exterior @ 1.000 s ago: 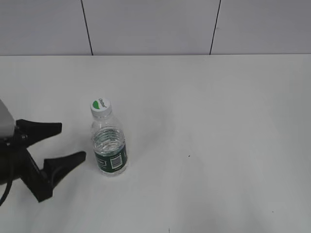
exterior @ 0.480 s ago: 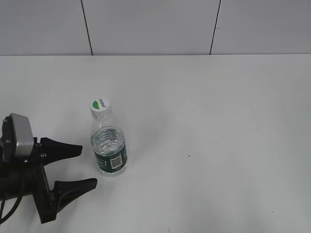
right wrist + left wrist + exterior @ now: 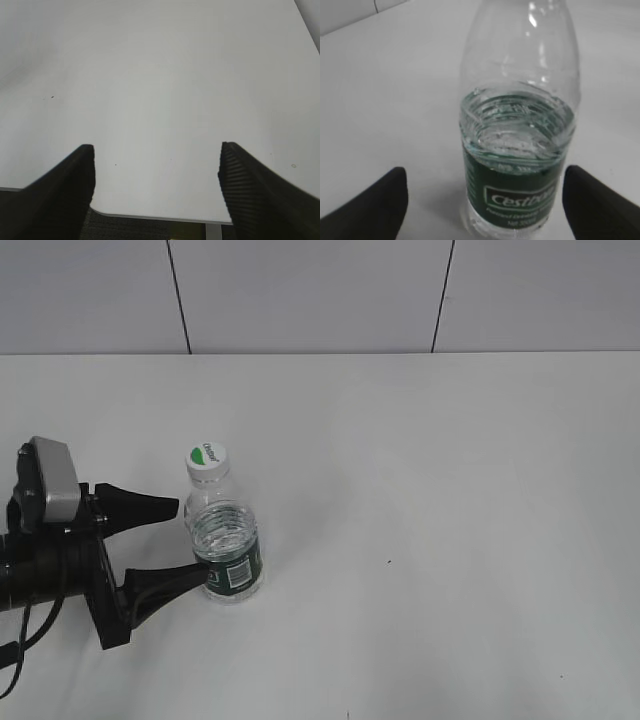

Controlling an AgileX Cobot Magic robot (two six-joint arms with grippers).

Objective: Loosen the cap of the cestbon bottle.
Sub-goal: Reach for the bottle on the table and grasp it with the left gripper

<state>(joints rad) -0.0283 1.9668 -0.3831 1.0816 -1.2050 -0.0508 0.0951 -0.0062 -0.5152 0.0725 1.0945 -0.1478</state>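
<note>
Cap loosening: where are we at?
Early. Done: nothing; the cap sits untouched on the upright bottle. In hand: left end effector is open, straddling the bottle, not closed. Left: grip the bottle, bring in the idle, open right end effector, twist.

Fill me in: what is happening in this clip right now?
The left gripper is open, its jaws standing on either side of the Cestbon bottle, which stands upright on the white table. The fingers frame the labelled lower body and do not appear to press on it yet. The white cap sits on the neck, untouched. The right gripper is open too, over bare table near its edge, holding nothing.
</note>
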